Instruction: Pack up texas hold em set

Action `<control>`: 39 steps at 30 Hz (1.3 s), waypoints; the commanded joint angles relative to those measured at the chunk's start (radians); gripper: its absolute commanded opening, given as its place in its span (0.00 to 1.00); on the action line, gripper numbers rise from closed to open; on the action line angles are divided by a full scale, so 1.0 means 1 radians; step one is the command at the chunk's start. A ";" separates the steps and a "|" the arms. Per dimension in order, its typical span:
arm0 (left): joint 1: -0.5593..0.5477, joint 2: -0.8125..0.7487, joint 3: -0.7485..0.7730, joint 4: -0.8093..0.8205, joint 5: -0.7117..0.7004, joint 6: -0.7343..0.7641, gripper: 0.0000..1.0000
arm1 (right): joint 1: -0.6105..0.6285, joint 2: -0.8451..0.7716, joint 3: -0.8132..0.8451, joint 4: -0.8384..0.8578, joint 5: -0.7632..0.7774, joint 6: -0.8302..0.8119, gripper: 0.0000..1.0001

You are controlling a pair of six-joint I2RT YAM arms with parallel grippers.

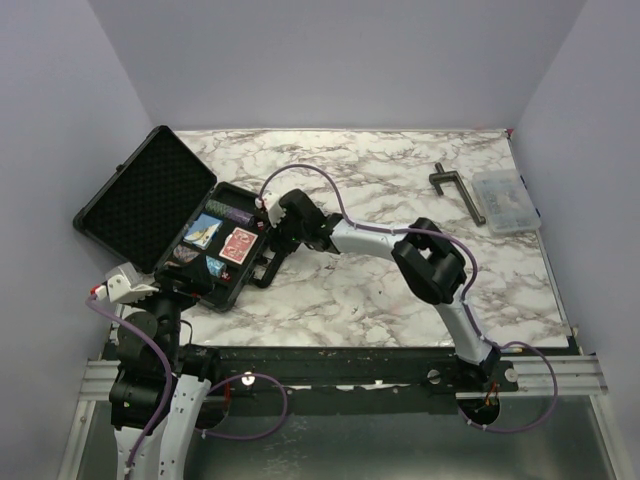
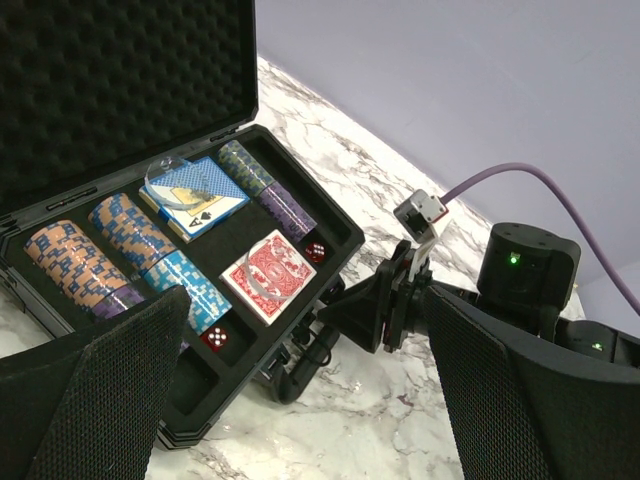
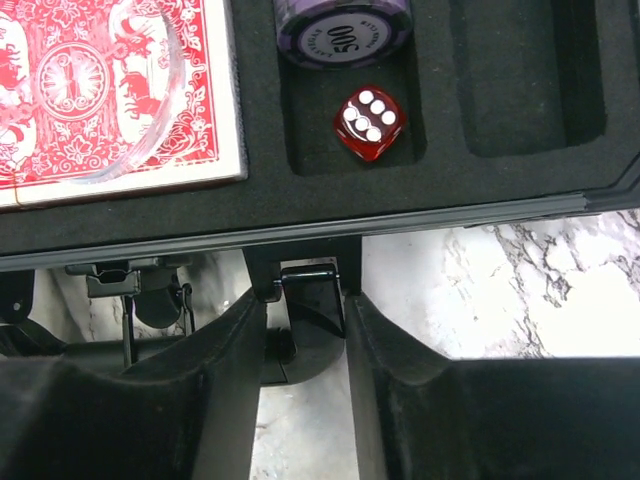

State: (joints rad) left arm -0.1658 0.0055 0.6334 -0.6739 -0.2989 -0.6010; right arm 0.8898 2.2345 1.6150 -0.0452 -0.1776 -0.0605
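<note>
The black hard case [image 1: 148,195] lies open at the table's left, its foam-lined lid raised. Its tray holds a red card deck [image 2: 272,275], a blue deck [image 2: 195,195], rows of chips [image 2: 100,265] and red dice [image 2: 215,338]. My right gripper [image 3: 305,310] is low at the case's front edge. Its fingers straddle a black latch [image 3: 312,300]: the right finger touches it, and a thin gap shows on the left. A red die [image 3: 368,122] and a purple chip [image 3: 342,30] lie just beyond. My left gripper [image 2: 300,400] is wide open and empty over the case's near corner.
The case handle [image 2: 305,365] juts onto the marble beside my right gripper [image 1: 270,238]. A dark T-shaped clamp [image 1: 458,190] and a clear compartment box [image 1: 506,200] lie at the far right. Walls close in the table's back and sides.
</note>
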 commanded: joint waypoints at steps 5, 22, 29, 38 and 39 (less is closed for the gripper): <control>-0.001 -0.028 -0.009 0.022 0.022 0.015 0.99 | -0.004 0.027 -0.005 0.036 0.033 0.012 0.17; -0.001 -0.025 -0.010 0.025 0.029 0.020 0.99 | -0.020 -0.104 -0.230 0.151 0.111 0.041 0.01; -0.001 -0.026 -0.010 0.027 0.036 0.028 0.99 | -0.032 -0.194 -0.368 0.173 0.151 0.090 0.01; -0.002 -0.021 -0.010 0.063 0.221 0.131 0.99 | -0.032 -0.339 -0.586 0.212 0.194 0.127 0.01; -0.001 -0.015 -0.010 0.070 0.260 0.144 0.99 | -0.032 -0.355 -0.607 0.212 0.210 0.130 0.01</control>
State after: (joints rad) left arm -0.1658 0.0055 0.6308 -0.6479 -0.2173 -0.5480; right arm 0.8867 1.9373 1.0924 0.2302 -0.0757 0.0162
